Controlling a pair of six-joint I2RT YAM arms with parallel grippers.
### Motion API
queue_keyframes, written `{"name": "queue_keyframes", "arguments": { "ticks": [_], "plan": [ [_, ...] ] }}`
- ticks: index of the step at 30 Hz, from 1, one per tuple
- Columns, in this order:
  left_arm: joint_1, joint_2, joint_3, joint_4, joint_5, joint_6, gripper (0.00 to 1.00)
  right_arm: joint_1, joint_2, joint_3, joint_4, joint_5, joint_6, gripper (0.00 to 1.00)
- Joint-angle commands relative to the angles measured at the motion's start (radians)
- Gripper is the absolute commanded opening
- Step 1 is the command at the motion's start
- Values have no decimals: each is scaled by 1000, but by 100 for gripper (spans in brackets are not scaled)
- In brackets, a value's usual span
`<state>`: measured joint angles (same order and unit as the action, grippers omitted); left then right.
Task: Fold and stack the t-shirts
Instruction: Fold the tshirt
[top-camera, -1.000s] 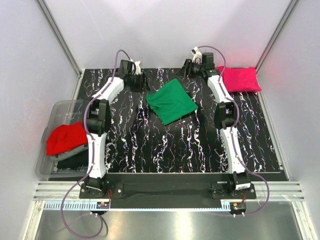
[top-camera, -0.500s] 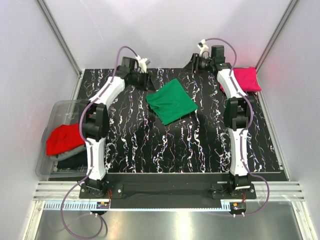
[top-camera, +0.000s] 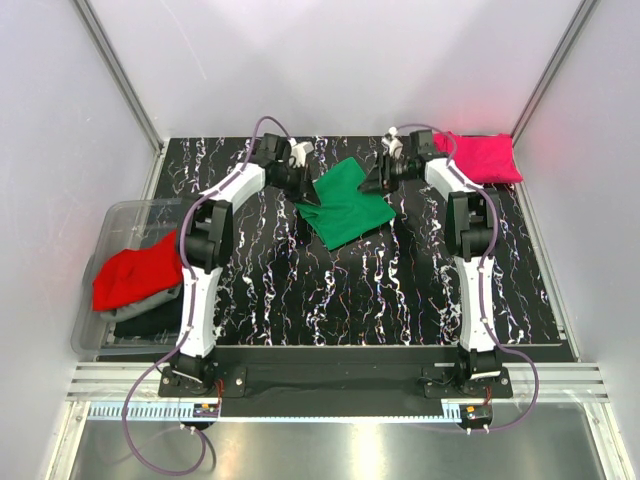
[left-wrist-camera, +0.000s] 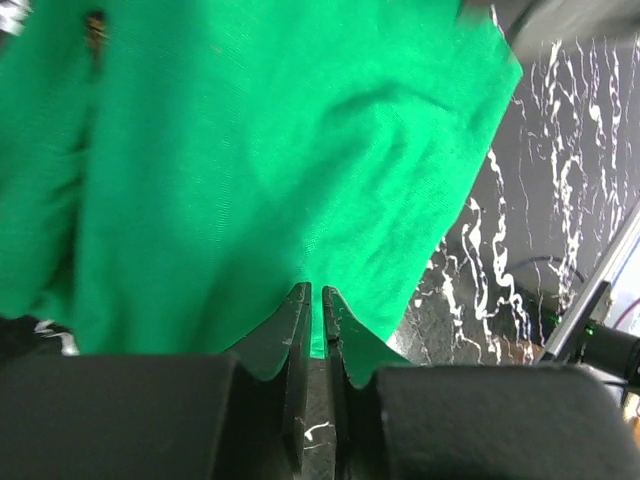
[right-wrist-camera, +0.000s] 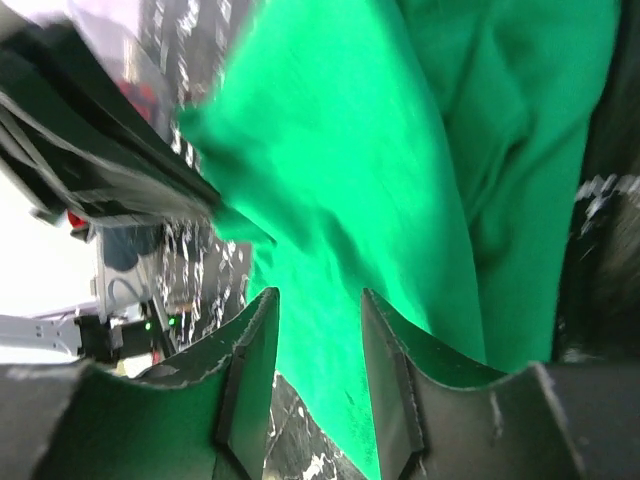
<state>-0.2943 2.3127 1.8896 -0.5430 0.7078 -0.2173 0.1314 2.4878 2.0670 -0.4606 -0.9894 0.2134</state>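
Left fingers (left-wrist-camera: 298, 335) are nearly shut above the green t-shirt (top-camera: 345, 205); right fingers (right-wrist-camera: 250, 360) spread.
The shirt lies between both pairs, the left ones nearly closed; the right grip nothing.

We look down on a table (top-camera: 330, 290) topped in black with white marble veining, boxed in by plain pale grey walls (top-camera: 330, 60) with aluminium posts (top-camera: 119, 75) in the far corners. A silver rail (top-camera: 565, 381) and a shiny steel sheet (top-camera: 340, 445) line its near edge, evenly lit.
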Motion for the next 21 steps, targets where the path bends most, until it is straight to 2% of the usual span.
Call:
{"name": "queue_keyframes", "arguments": {
  "ticks": [1,8,13,15,21],
  "plan": [
    [21,2,61,29,-28,24,14,33,-73,-48,-6,-23,-31,45],
    [49,94,187,-3,-200,78,21,45,-67,-101,-9,1,-48,44],
    [53,120,226,8,-261,87,25,47,-55,-77,-9,17,-42,45],
    [55,123,236,18,-283,107,30,47,-53,-76,-9,26,-43,45],
    [55,154,356,34,-304,174,36,47,-59,-97,-7,31,-48,46]
  ]
}}
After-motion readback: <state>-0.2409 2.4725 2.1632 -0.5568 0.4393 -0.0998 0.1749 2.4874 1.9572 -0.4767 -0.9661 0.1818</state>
